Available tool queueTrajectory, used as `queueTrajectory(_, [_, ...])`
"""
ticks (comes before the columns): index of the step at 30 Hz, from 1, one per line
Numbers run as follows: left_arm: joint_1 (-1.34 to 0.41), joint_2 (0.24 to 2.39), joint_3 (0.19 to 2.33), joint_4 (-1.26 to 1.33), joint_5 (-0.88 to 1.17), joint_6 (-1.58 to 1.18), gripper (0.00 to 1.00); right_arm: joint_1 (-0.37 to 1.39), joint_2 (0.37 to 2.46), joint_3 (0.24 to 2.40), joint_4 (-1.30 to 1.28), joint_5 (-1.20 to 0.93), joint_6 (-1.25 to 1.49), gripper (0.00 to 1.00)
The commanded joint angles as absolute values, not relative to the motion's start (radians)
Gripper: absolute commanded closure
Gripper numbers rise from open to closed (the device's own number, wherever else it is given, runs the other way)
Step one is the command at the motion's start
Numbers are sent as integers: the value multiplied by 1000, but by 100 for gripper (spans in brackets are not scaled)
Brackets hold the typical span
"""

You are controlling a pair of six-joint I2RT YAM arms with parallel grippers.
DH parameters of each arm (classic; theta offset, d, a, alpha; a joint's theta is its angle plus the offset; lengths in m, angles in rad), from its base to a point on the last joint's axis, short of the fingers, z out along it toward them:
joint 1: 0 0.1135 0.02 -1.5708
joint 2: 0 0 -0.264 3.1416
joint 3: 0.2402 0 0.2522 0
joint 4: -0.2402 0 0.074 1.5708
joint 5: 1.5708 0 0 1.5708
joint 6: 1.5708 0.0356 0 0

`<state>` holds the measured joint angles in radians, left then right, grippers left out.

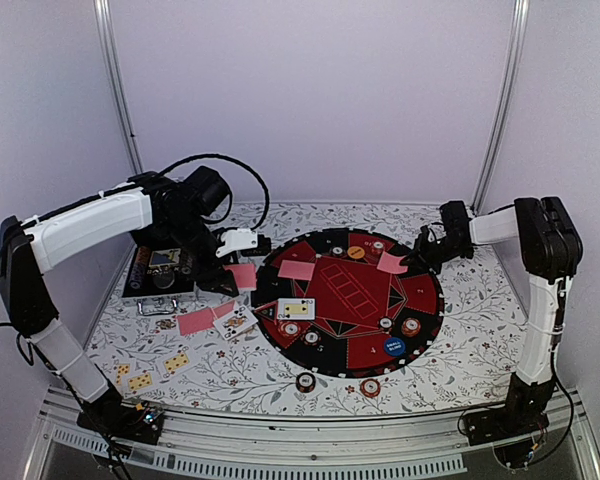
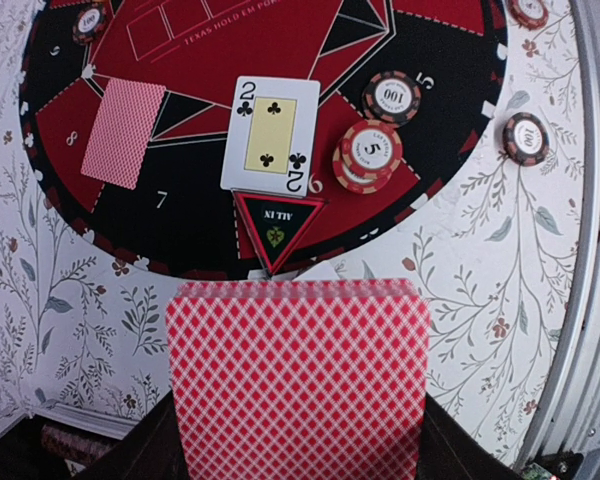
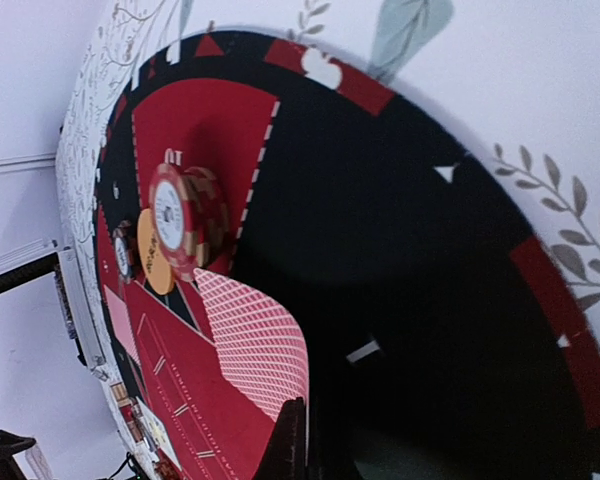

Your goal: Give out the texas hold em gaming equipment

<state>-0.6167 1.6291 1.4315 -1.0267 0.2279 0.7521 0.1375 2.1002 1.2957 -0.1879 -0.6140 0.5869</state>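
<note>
My left gripper (image 1: pixel 242 262) is shut on a red-backed deck of playing cards (image 2: pixel 295 380), held just off the left rim of the round mat (image 1: pixel 428 318). On the mat beyond it lie a face-up two of clubs (image 2: pixel 271 135), a face-down card (image 2: pixel 124 132) and stacked chips (image 2: pixel 371 155). At the mat's far right, my right gripper (image 1: pixel 420 255) is shut on a red-backed card (image 3: pixel 255 345). That card bends and its free edge touches the mat. Near it stand a chip stack (image 3: pixel 185 220) and an orange disc (image 3: pixel 155 252). A blue disc (image 1: pixel 394 349) lies at the mat's near edge.
The open case (image 1: pixel 160 270) stands at the back left under my left arm. Loose cards (image 1: pixel 195 321) and face-up ones (image 1: pixel 177 362) lie on the floral cloth left of the mat. Two chips (image 1: pixel 306 381) (image 1: pixel 370 387) sit off the mat's near rim.
</note>
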Motion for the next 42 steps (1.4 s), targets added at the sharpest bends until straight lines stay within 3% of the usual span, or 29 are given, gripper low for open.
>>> queueTrajectory(1, [-609, 1619, 1457, -1032, 246, 758, 53, 133, 2125, 1329, -267, -526, 537, 98])
queueTrajectory(7, [-609, 1618, 1457, -1032, 248, 757, 53, 124, 2101, 1331, -293, -479, 521, 98])
queueTrajectory(11, [-609, 1618, 1460, -1034, 248, 758, 53, 124, 2100, 1351, -308, -479, 519, 89])
queueTrajectory(13, [-609, 1617, 1461, -1035, 247, 759, 53, 124, 2095, 1354, -315, -473, 516, 81])
queueTrajectory(17, [-609, 1618, 1464, -1037, 248, 759, 53, 124, 2067, 1350, -335, -441, 513, 51])
queueTrajectory(21, [-610, 1618, 1466, -1037, 249, 759, 53, 123, 1996, 1325, -329, -405, 522, 34])
queueTrajectory(27, [-611, 1618, 1471, -1037, 246, 757, 53, 152, 1840, 1248, -269, -440, 570, 22])
queueTrajectory(33, [-612, 1628, 1485, -1031, 259, 751, 53, 364, 1733, 1164, -100, -598, 708, 11])
queueTrajectory(42, [-617, 1635, 1499, -1035, 261, 745, 53, 655, 1801, 1180, 263, -764, 978, 7])
